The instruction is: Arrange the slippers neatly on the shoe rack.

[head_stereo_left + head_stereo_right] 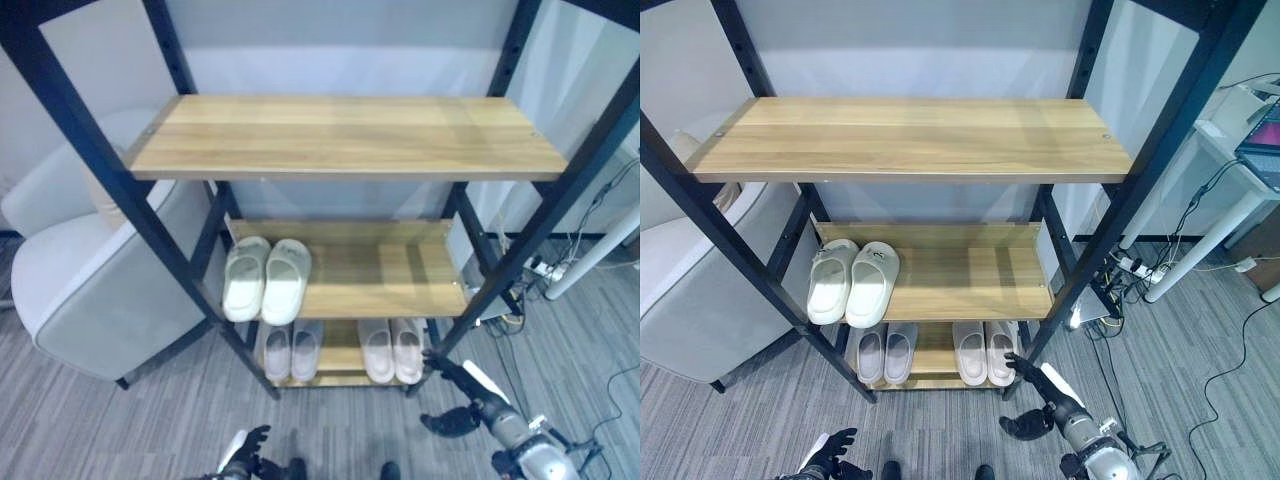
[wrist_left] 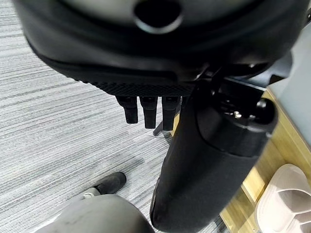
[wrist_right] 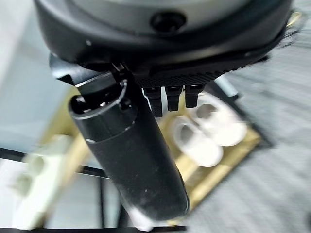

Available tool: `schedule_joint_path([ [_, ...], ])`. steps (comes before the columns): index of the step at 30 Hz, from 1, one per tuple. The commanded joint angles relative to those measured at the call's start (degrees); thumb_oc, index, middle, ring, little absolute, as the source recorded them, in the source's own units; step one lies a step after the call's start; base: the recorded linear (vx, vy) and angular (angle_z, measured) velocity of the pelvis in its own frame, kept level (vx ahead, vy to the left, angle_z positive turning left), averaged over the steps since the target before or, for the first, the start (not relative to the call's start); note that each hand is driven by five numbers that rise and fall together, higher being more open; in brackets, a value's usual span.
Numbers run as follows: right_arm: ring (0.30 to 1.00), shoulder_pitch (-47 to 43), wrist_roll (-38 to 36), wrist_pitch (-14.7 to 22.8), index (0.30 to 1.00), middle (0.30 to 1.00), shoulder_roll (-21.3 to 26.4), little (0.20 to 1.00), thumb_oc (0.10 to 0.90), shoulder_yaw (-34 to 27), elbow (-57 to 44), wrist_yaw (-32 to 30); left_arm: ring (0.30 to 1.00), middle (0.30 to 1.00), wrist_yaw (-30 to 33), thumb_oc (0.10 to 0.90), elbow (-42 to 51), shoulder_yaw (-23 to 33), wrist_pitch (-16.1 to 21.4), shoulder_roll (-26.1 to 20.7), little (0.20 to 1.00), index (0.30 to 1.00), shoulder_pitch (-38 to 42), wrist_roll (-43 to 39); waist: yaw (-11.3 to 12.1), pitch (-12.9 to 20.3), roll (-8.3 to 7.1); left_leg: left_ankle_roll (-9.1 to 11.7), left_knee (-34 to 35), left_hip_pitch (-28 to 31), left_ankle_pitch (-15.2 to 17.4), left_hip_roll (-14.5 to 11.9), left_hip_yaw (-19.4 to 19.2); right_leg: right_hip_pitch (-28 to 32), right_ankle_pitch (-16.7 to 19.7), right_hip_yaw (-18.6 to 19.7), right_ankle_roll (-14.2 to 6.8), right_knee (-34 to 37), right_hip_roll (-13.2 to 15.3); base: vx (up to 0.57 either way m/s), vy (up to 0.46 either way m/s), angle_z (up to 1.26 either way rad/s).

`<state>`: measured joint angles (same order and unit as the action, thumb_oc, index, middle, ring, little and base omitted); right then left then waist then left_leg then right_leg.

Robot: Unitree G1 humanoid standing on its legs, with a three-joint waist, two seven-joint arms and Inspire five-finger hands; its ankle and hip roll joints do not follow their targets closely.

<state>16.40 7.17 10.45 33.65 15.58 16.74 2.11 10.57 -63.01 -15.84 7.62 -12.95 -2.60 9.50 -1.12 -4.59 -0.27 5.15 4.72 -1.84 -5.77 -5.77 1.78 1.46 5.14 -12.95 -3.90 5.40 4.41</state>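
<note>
Hidden and cropped parts

The left hand (image 1: 243, 455) is cut off by the frame's edge; the bottom-shelf slippers (image 3: 206, 128) look blurred, perhaps pale pink.

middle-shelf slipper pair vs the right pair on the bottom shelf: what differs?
Shelf: the middle-shelf pair sits at the left end of the middle shelf; the bottom right pair sits on the bottom shelf, beside another pair.
Colour: the middle-shelf pair looks off-white; the bottom right pair looks pinkish.
Hands: the right hand hangs near the bottom right pair, touching neither.
Shared: both pairs lie side by side, heels out.
</note>
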Motion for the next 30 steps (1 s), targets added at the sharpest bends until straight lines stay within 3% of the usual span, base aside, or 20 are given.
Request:
schedule_joint_path([
  [1, 0.9, -7.36, 3.86, 3.17, 0.9, 0.9, -2.24, 0.9, 0.8, 0.93, 3.39, -7.36, 0.9, 0.9, 0.69, 0.8, -2.01, -2.48, 2.53, 1.01, 0.9, 0.9, 3.23, 1.21, 2.12, -0.47, -0.42, 2.76, -0.26, -3.43, -2.89, -0.73, -1.92, 2.65, -8.84, 0.86, -1.11, -2.16, -2.05, -0.08, -0.049, 0.02],
  [5, 0.9, -11.7, 5.28, 1.48, 0.9, 0.9, -5.65, 0.9, 0.8, 3.32, 15.85, -11.43, 0.9, 0.9, 1.85, 0.8, -1.99, -3.46, 2.62, 0.9, 0.9, 0.9, 3.91, 0.96, 3.2, -3.27, -0.49, 3.23, -4.31, -7.27, -3.81, -0.34, -0.61, 2.87, -8.26, 0.84, -0.64, -1.32, -1.89, -0.22, -0.056, 0.07],
  [7, 0.9, -13.44, 5.89, 0.57, 0.9, 0.9, -6.74, 0.9, 0.8, 4.4, 20.46, -12.48, 0.9, 0.9, 2.17, 0.8, -2.06, -3.47, 2.44, 0.93, 0.9, 0.9, 4.44, 0.62, 2.8, -4.01, -1.63, 2.2, -9.47, -8.01, 0.17, 0.8, -0.9, 0.91, -7.03, 0.16, -0.57, -1.81, -0.52, -0.24, -0.042, 0.38],
  [8, 0.9, -13.86, 6.07, 0.4, 0.9, 0.9, -7.32, 0.9, 0.8, 5.06, 22.6, -12.63, 0.9, 0.9, 2.36, 0.8, -2.29, -3.26, 2.4, 0.96, 0.9, 0.9, 4.23, 0.58, 2.57, -4.17, -2.47, 1.89, -12.93, -7.03, 3.98, 1.61, -0.96, 0.02, -6.14, -0.2, -0.5, -1.94, 0.44, -0.23, -0.034, 0.33],
  [11, 0.9, -14.62, 6.75, -0.15, 0.9, 0.9, -9.02, 0.9, 0.8, 6.18, 28.02, -12.64, 0.9, 0.9, 2.58, 0.8, -3.54, -2.92, 2.19, 1.28, 0.9, 0.9, 3.76, 0.75, 1.61, -3.27, -3.6, 1.21, -18.12, -4.36, 8.65, 2.1, -0.92, -1.81, -4.37, -0.81, -0.76, -1.81, 1.86, -0.13, 0.013, 0.21],
  [14, 0.9, -14.78, 6.94, -0.44, 0.9, 0.9, -10.3, 0.9, 0.8, 6.47, 31.89, -12.78, 0.9, 0.9, 2.73, 0.8, -4.45, -2.96, 2.13, 1.82, 0.9, 0.9, 3.78, 1.04, 0.9, -2.88, -3.42, 1.31, -20.36, -0.19, 11.0, 1.09, -0.31, -2.56, -3.34, -1.46, -1.11, -1.83, 1.86, -0.08, 0.081, 0.11],
  [17, 0.9, -14.94, 6.19, -1.16, 0.9, 0.9, -11.57, 0.9, 0.8, 5.95, 36.03, -12.61, 0.9, 0.9, 2.4, 0.8, -4.49, -3.77, 2.17, 2.29, 0.9, 0.9, 4.17, 1.61, -0.66, -1.7, -2.63, 0.52, -14.27, 5.07, 14.9, 1.99, -0.51, -4.7, -1.92, -2.05, -1.99, -2.88, 2.15, -0.04, 0.105, 0.3],
  [21, 0.9, -16.99, 6.37, -2.58, 0.9, 0.9, -13.49, 0.9, 0.8, 6.15, 42.12, -13.17, 0.9, 0.9, 2.13, 0.8, -5.07, -5.35, 2.12, 1.89, 0.9, 0.9, 5.96, 2.6, -0.92, -2.1, -3.08, -1.31, -7.08, 6.54, 14.6, 4.64, 1.05, -9.65, 2.06, -1.41, -4.01, -4.5, 4.2, -0.12, 0.155, 0.24],
  [23, 0.9, -17.1, 6.38, -2.54, 0.9, 0.9, -13.57, 0.9, 0.8, 6.15, 42.23, -13.2, 0.9, 0.9, 2.13, 0.8, -5.09, -5.34, 2.12, 1.84, 0.9, 0.9, 6.03, 2.59, -0.93, -2.07, -3.17, -1.36, -7.03, 6.45, 14.52, 4.72, 1.05, -9.79, 2.06, -1.38, -4.05, -4.58, 4.29, -0.11, 0.094, 0.04],
  [25, 0.9, -18.69, 7.25, -3.62, 0.9, 0.9, -14.62, 0.9, 0.8, 6.43, 45.14, -13.33, 0.9, 0.9, 2.02, 0.8, -5.58, -5.31, 2.25, 1.13, 0.9, 0.9, 6.59, 2.46, -0.92, -3.25, -3.61, -2.41, -5.63, 6.01, 13.66, 6.26, 2.7, -12.28, 3.61, 1.0, -5.72, -6.07, 5.49, -0.2, 0.129, 0.02],
  [27, 0.9, -20.07, 7.3, -4.14, 0.9, 0.9, -15.12, 0.9, 0.8, 6.64, 46.26, -13.09, 0.9, 0.9, 1.81, 0.8, -5.76, -5.33, 2.27, -0.02, 0.9, 0.9, 7.57, 2.37, -1.25, -4.35, -3.63, -3.41, -5.87, 3.78, 12.39, 6.66, 3.28, -13.94, 2.15, 7.14, -6.46, -9.21, 4.45, -0.3, 0.124, -0.04],
  [28, 0.9, -20.21, 7.08, -4.19, 0.9, 0.9, -15.31, 0.9, 0.8, 6.94, 47.06, -12.94, 0.9, 0.9, 1.68, 0.8, -5.84, -5.01, 2.29, -0.75, 0.9, 0.9, 7.64, 1.98, -0.27, -4.14, -3.69, -4.14, -5.99, 2.03, 11.43, 7.13, 2.69, -12.58, -0.32, 9.68, -5.64, -11.41, 3.34, -0.25, 0.104, -0.03],
  [30, 0.9, -20.19, 7.08, -4.18, 0.9, 0.9, -15.33, 0.9, 0.8, 6.94, 47.08, -12.95, 0.9, 0.9, 1.68, 0.8, -5.83, -5.03, 2.29, -0.77, 0.9, 0.9, 7.61, 1.98, -0.11, -4.21, -3.73, -4.15, -6.05, 2.16, 11.57, 7.13, 2.55, -12.58, -0.51, 9.84, -5.63, -11.61, 3.31, -0.12, 0.045, -0.08],
])
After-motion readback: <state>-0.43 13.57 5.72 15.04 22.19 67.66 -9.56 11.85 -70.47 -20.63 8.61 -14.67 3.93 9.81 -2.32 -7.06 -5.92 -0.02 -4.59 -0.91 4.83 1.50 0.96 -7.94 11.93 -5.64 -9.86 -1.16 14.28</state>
